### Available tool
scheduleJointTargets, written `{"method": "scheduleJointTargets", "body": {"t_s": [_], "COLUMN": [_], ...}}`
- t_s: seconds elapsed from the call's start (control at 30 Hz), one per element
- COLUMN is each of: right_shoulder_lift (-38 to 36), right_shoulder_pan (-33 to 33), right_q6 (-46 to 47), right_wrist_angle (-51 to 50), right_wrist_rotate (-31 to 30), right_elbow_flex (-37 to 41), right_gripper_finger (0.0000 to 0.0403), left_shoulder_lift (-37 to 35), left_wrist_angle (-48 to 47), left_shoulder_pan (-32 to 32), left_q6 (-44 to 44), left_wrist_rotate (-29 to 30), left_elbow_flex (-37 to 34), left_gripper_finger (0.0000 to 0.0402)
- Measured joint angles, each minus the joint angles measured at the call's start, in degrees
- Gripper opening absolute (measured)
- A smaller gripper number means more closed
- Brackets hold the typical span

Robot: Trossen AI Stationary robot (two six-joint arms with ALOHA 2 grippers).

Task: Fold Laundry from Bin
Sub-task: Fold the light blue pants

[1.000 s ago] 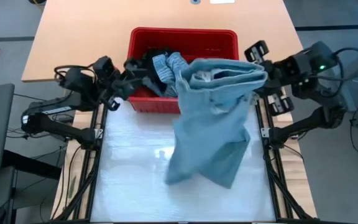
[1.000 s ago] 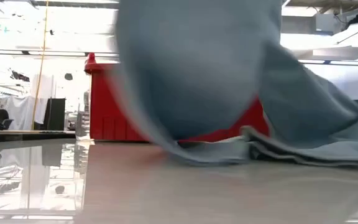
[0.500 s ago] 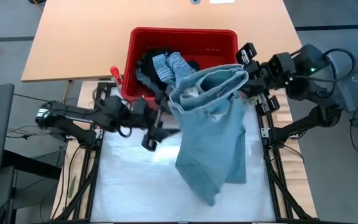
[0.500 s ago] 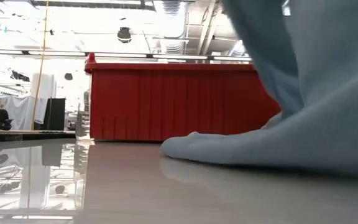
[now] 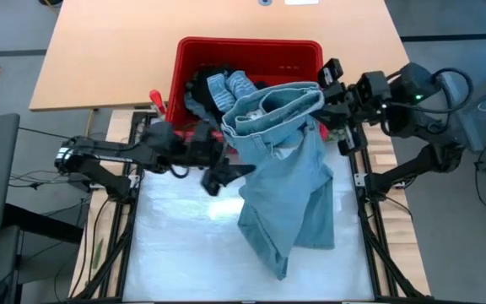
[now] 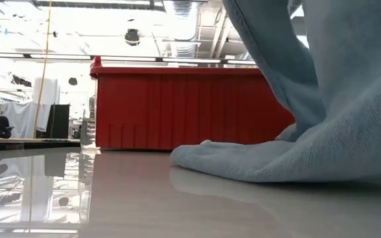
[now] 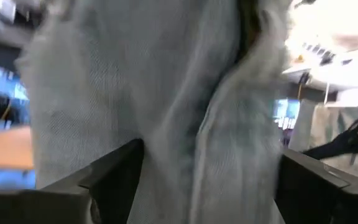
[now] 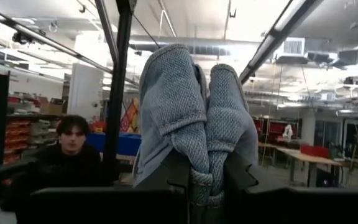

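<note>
Garment: I see the light blue-grey garment (image 5: 289, 181) hanging from its waistband just in front of the bin (image 5: 247, 51), hem pooled on the table (image 5: 175, 253).
Right gripper (image 5: 327, 84): pinched shut on the waistband's end.
Left gripper (image 5: 226, 176): wide open beside the cloth, holding nothing.
Handling: soft, floppy, probably heavyish.
Grab point: I'd take the waistband's free end.

Pale wooden tabletop (image 5: 125, 51) at the far end, glossy white work surface (image 5: 175, 253) nearer, black frame rails (image 5: 129, 228) along its sides, a seated person (image 8: 70, 155) in dark clothing beyond, ceiling ducts (image 8: 185, 46), possibly shelving (image 8: 23, 134) behind.
</note>
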State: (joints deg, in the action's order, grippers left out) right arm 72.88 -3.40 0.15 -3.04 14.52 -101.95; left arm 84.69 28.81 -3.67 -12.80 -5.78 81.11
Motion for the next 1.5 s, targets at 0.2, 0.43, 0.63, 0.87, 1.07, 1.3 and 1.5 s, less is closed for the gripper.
{"method": "scheduleJointTargets", "body": {"t_s": [0.2, 0.43, 0.63, 0.87, 1.07, 1.3, 1.5], "right_shoulder_lift": [1.15, -0.75, -1.11, -1.41, -3.19, -5.54, -0.94], "right_shoulder_pan": [0.52, 3.58, 3.04, 0.42, -6.64, -19.12, -21.11], "right_q6": [2.77, 1.46, 1.55, 4.39, -2.34, -0.52, 7.37], "right_wrist_angle": [2.83, 5.87, 4.75, -10.95, -31.12, -36.48, -25.38], "right_wrist_rotate": [-0.02, 0.16, -0.57, -2.37, -5.87, -11.04, -4.32], "right_elbow_flex": [0.08, -0.25, -2.92, -8.74, -17.72, -14.36, -2.31], "right_gripper_finger": [0.0065, 0.0065, 0.0067, 0.0210, 0.0310, 0.0284, 0.0121], "left_shoulder_lift": [4.02, 4.59, 4.74, 5.77, 5.59, 5.83, 6.87], "left_wrist_angle": [-17.44, -27.42, -37.67, -41.80, -40.80, -31.41, -28.36], "left_shoulder_pan": [-0.41, -2.63, -3.75, -4.21, -4.85, -6.04, -6.02], "left_q6": [2.57, 10.22, 12.63, 10.72, 7.73, 1.03, -9.97], "left_wrist_rotate": [0.10, 3.72, 10.33, 12.91, 13.37, 2.26, -4.75], "left_elbow_flex": [14.39, 28.32, 38.99, 43.35, 45.99, 50.13, 53.91], "left_gripper_finger": [0.0238, 0.0019, 0.0005, 0.0003, 0.0002, 0.0002, 0.0001]}}
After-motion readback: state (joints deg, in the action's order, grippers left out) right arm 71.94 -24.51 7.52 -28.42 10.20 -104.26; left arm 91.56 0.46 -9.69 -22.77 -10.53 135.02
